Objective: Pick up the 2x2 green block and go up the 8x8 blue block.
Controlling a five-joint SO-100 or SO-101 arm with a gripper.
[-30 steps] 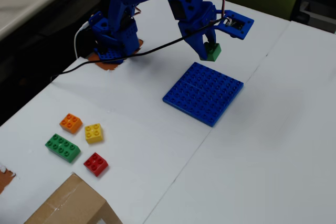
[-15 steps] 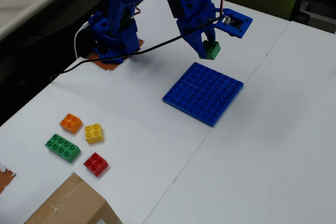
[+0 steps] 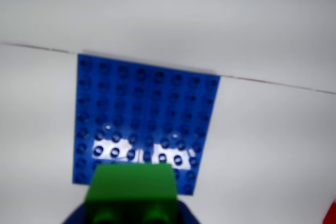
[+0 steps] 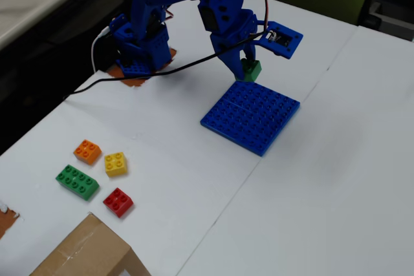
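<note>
The 2x2 green block (image 4: 250,69) hangs in my blue gripper (image 4: 246,69), which is shut on it just above the far corner of the 8x8 blue block (image 4: 251,114). In the wrist view the green block (image 3: 132,192) fills the bottom centre, blurred, with blue fingers on both sides of it. Beyond it lies the blue baseplate (image 3: 142,114), flat on the white table. Whether the green block touches the plate I cannot tell.
At the left of the fixed view lie an orange brick (image 4: 87,151), a yellow brick (image 4: 115,163), a long green brick (image 4: 77,181) and a red brick (image 4: 118,201). A cardboard box (image 4: 90,253) sits at the bottom left. A black cable (image 4: 155,74) trails from the camera mount at my gripper.
My gripper has swung left and come down with the green block, from higher beyond the plate's far corner to just over that corner.
</note>
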